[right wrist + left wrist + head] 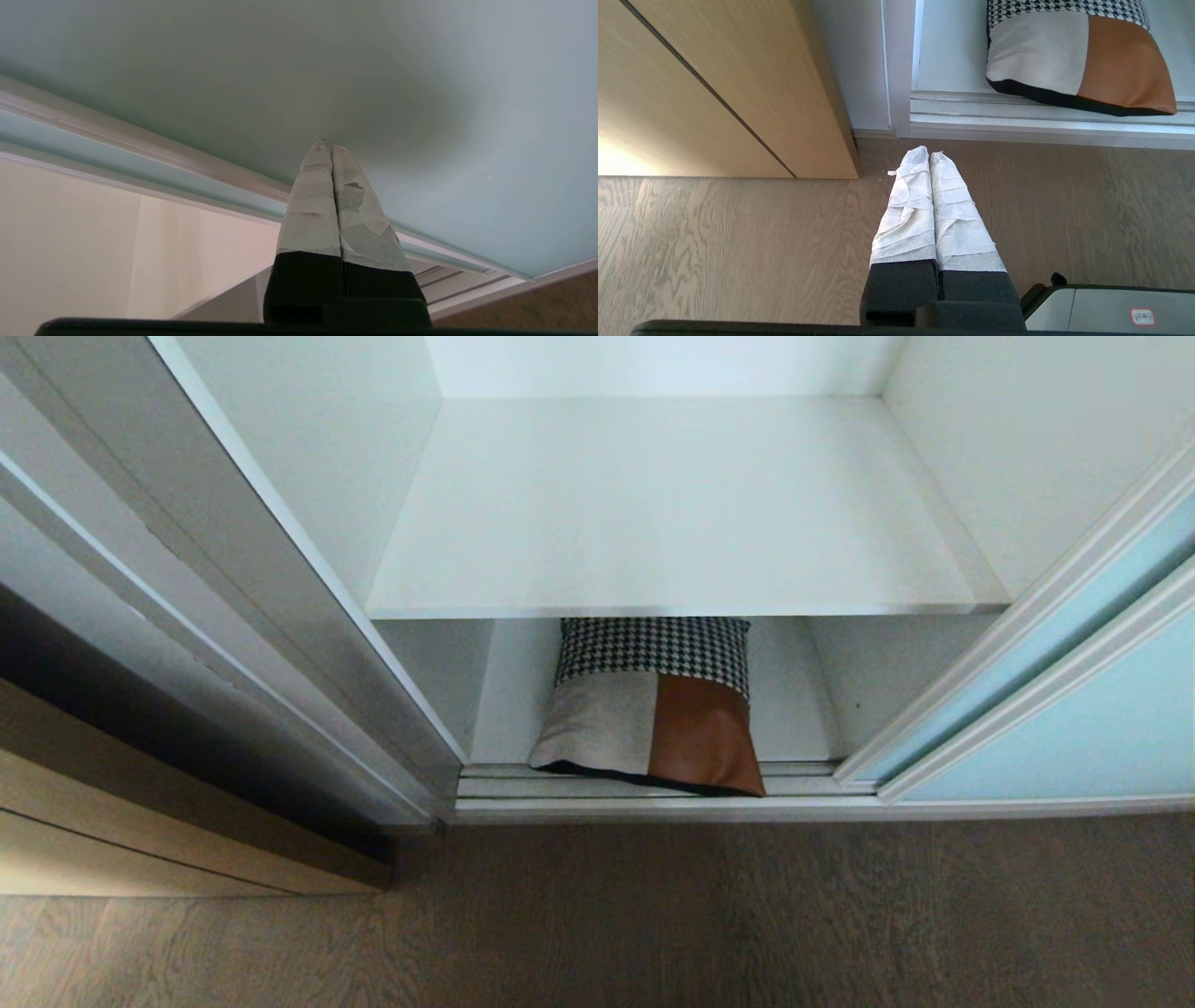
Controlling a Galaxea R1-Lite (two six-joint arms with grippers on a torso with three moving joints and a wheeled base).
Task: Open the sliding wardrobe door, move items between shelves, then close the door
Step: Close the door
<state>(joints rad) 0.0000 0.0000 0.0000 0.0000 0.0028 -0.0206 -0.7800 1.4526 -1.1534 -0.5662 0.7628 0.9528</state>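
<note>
Nearest in the head view lies the grey-brown wood floor [653, 915], with neither arm in that view. The left wrist view shows the left pincer [929, 156] hanging above this floor, its two tape-wrapped fingers pressed together and holding nothing; it points toward the corner where a light wooden panel [738, 88] meets the wardrobe's sill track [644, 784].

On the wardrobe's bottom level, just behind that track, lies a cushion [653, 709] in houndstooth, pale grey and rust-brown patches, with a black edge overlapping the track. Its rear part is hidden under the shelf [672, 513] above, a plain white board spanning the compartment. How deep the bottom level runs cannot be made out.

To the right, the sliding wardrobe door [1074, 728] stands pushed aside, leaving the compartment open; its pale aqua panels are cut off by the picture's edge. The right pincer [329, 149] is closed and empty, its tips at or just short of the frosted aqua glass [420, 93]; whether they touch cannot be told. Beyond the door's frame [140, 140], a pale interior wall [70, 233] shows.
</note>
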